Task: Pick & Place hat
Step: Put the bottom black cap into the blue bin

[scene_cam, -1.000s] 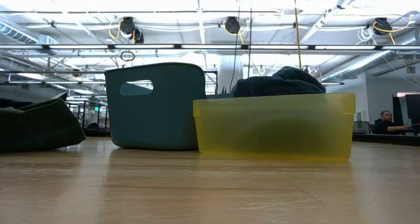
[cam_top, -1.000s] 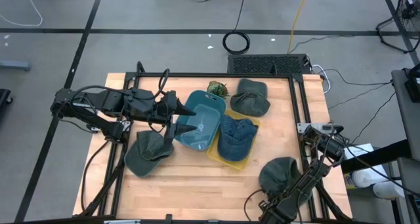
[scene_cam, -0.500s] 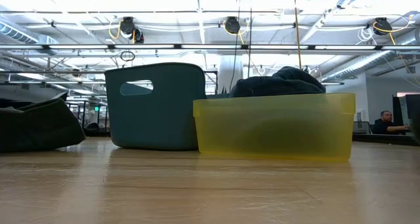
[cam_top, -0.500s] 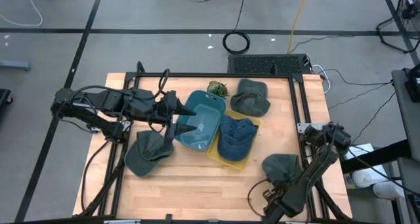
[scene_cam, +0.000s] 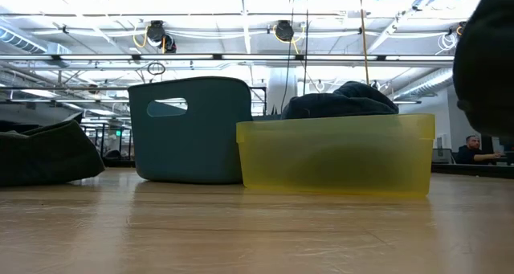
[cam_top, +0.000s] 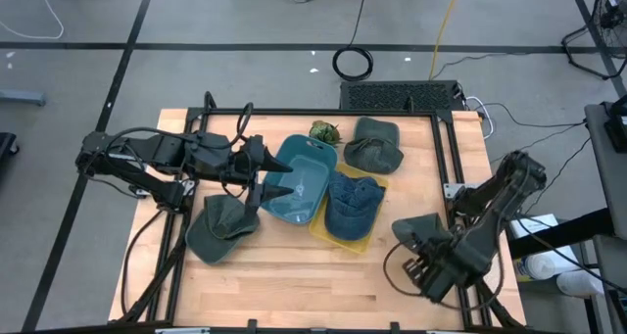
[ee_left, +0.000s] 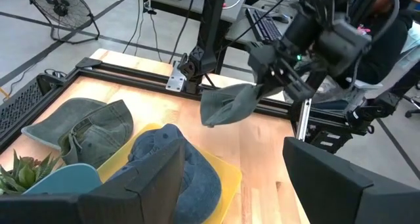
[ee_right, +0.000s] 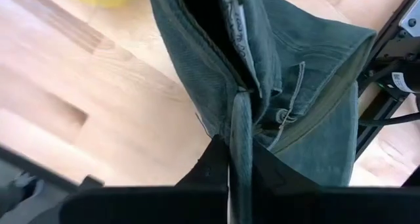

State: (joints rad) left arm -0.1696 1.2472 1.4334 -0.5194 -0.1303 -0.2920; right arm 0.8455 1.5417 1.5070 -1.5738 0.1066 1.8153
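My right gripper (cam_top: 428,244) is shut on a green hat (cam_top: 415,230) that hangs above the table's near right part; the hat also shows in the left wrist view (ee_left: 226,106) and as a dark shape in the low view (scene_cam: 486,57). A blue hat (cam_top: 353,202) lies in the yellow bin (cam_top: 331,231). Beside it stands a teal bin (cam_top: 299,182). One more green hat (cam_top: 374,144) rests on the table at the far side, another (cam_top: 219,226) at the near left. My left gripper (cam_top: 266,175) hovers open over the teal bin's left rim. My right gripper pinches a thin fold of the green hat's cloth (ee_right: 240,129) between its two fingers. The fingers (ee_right: 213,165) come from above, pointing down. The hat hangs below them, crumpled and slack, lifted clear of the table (ee_left: 226,106).
A small green plant (cam_top: 325,131) stands at the far edge behind the teal bin. Bare wood (cam_top: 294,275) lies along the near side. Metal frame rails (cam_top: 460,177) border the table on the right. A person (scene_cam: 472,149) sits far off in the room.
My right gripper has risen and moved from the near right corner toward the table's far side, carrying the green hat. The hat, which lay spread on the table, is now lifted clear and hangs crumpled below the fingers.
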